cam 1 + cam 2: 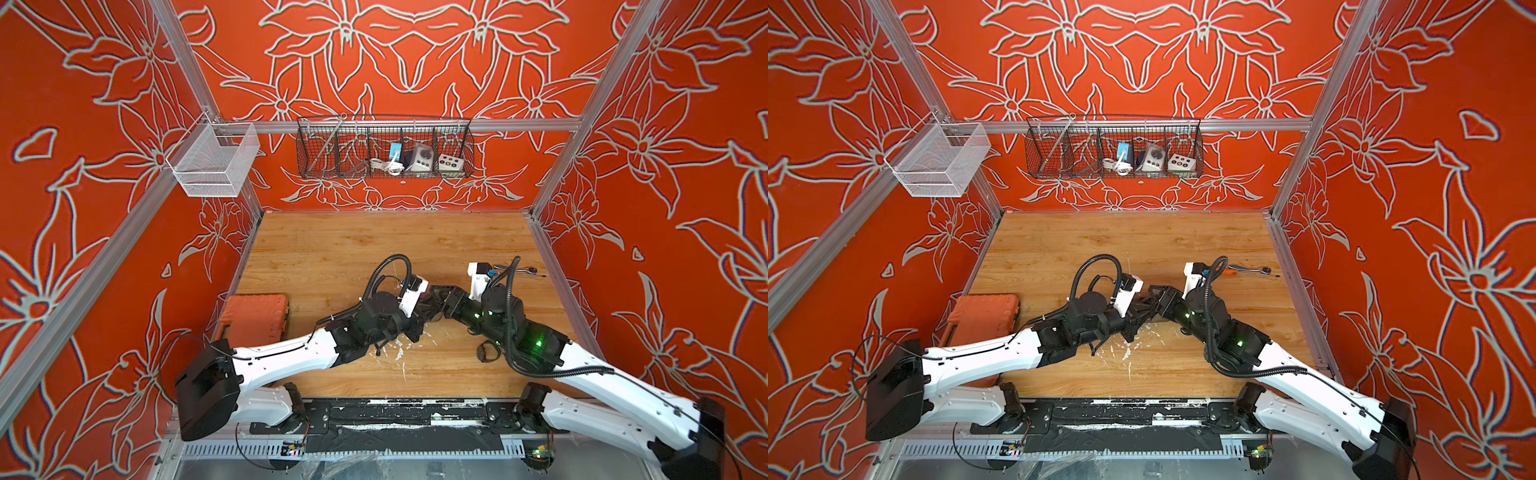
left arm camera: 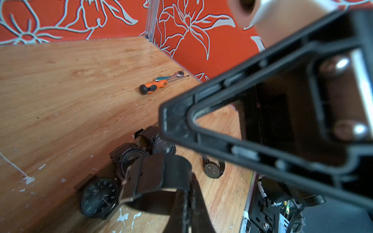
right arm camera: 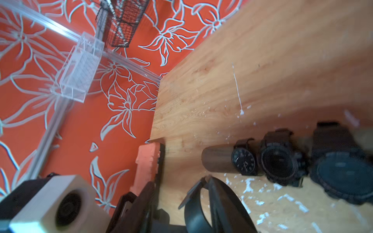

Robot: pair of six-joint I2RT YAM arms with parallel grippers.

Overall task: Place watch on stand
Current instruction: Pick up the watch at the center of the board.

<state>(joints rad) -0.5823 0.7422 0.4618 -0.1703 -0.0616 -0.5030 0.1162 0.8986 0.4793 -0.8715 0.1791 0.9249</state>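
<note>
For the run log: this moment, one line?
watch strap: near stand bare end, not on | stand: three watches on | table: one loose watch

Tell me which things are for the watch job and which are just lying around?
For the job: wooden stand, three watches on it, loose watch on the table, black strap loop.
Just lying about: orange tool case, screwdriver, ratchet, black wire basket, white mesh basket.

Wooden table [image 1: 374,241] (scuffed white) carries stand [image 3: 217,159], orange case [image 1: 254,318], screwdriver [image 2: 153,87], ratchet [image 2: 175,75], loose watch [image 2: 213,170].
</note>
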